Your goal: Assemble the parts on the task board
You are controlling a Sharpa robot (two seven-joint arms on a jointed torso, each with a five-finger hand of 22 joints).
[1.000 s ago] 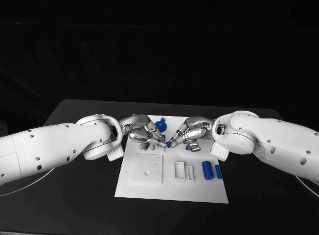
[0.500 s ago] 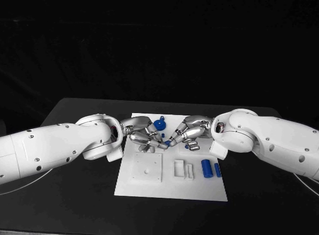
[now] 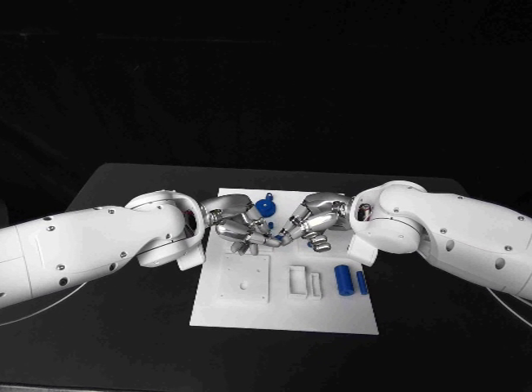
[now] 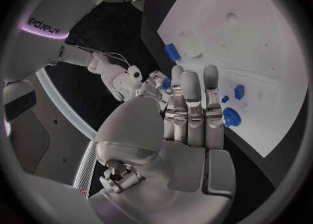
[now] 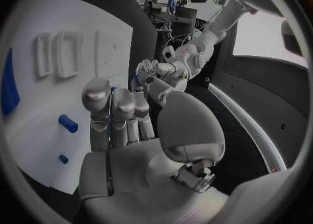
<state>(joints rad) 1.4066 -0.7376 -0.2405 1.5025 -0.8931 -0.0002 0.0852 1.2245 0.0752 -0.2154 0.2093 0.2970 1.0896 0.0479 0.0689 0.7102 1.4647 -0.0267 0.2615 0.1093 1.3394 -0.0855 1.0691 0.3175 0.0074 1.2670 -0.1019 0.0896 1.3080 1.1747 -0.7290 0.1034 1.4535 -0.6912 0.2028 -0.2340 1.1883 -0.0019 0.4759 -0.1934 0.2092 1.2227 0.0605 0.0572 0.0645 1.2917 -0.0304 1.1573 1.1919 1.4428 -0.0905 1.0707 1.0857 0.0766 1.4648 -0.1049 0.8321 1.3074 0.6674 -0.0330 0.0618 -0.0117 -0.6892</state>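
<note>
Over the far half of the white rectangular task board, the left hand and right hand meet fingertip to fingertip around a small blue part. Which hand grips it I cannot tell. Two blue cylindrical parts lie on the board near the right arm.

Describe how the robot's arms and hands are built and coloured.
Both arms, left arm and right arm, have smooth white rounded shells dotted with small dark screws. Each ends in a silver metal hand: left hand, right hand. A thin pale cable trails beneath each arm.
</note>
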